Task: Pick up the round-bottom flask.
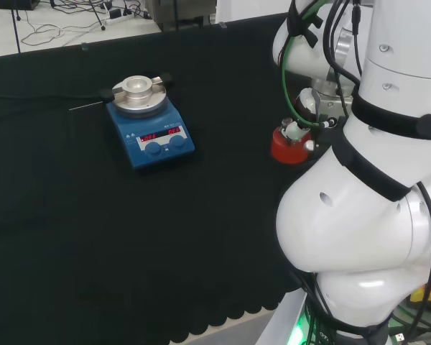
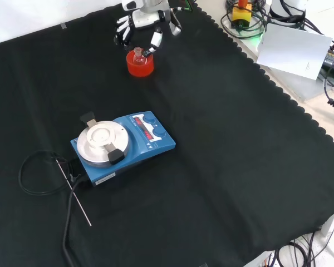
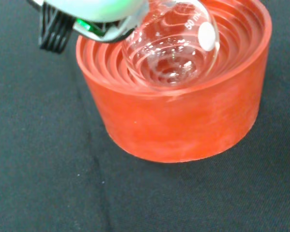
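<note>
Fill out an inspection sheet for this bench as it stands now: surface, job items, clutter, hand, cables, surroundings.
Surface: black cloth, scalloped edge.
Job's things: clear round-bottom flask seated in red ribbed stand.
Clutter: blue hotplate stirrer with thin metal rod beside it.
Hand: hand just above the flask, fingers spread around its neck, not yet closed.
Cables: black cord looped beside the stirrer.
Surroundings: white sheet and cables off the cloth.

Hand point(image 2: 142, 25) lowered, palm down; fingers point(image 2: 156, 40) spread, slightly curled
</note>
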{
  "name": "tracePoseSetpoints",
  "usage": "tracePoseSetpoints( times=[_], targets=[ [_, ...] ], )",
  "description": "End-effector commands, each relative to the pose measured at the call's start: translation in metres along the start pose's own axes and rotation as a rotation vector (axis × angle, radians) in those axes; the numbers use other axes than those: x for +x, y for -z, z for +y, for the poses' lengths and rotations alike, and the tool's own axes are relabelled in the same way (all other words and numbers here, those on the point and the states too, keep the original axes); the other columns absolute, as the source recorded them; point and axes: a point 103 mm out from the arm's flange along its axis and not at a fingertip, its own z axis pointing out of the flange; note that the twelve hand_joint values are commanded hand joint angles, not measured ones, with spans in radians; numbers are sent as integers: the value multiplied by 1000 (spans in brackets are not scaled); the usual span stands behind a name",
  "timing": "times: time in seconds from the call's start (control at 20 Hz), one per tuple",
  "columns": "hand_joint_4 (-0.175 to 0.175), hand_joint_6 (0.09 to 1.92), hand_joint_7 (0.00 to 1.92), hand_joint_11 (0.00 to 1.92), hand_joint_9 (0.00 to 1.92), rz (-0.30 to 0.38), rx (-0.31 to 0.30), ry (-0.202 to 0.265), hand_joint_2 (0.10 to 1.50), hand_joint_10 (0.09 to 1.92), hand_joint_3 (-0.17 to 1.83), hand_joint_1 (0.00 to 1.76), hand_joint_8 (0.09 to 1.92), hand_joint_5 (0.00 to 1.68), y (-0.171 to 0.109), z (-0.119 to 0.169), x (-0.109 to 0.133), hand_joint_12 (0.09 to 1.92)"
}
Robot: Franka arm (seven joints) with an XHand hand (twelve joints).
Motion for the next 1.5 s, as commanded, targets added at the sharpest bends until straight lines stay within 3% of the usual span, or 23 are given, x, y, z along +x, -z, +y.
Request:
tracePoseSetpoints(
  times=[0.05,0.25,0.5,0.65,0.9,1.05,1.15,1.2,1.35,1.5],
  targets=[
    [-78,795,359,179,563,3,-29,16,638,678,638,944,736,896,0,1,-3,1399],
    [-77,786,369,191,573,3,-21,28,639,673,638,947,734,904,-1,2,0,1396],
    [-74,839,352,181,560,13,-17,29,617,653,639,959,722,773,-1,2,1,1392],
    [-72,847,346,172,553,0,-17,29,612,653,643,961,721,749,-2,2,15,1393],
    [-71,846,344,168,551,9,-23,30,608,659,654,960,725,809,-1,2,2,1399],
    [-70,797,361,174,563,-8,-22,27,621,662,662,969,729,928,-2,2,1,1397],
    [89,838,378,184,574,-18,-20,25,790,664,462,1029,734,1042,-2,3,1,1399],
    [132,837,384,189,579,-19,-22,24,854,661,364,1045,733,1071,-2,3,1,1396],
    [171,822,405,206,600,-29,-47,24,921,656,256,1063,730,1107,0,2,1,1389],
    [160,830,462,251,661,-38,-58,18,849,606,395,1079,699,1132,2,2,0,1358]
  ],
)
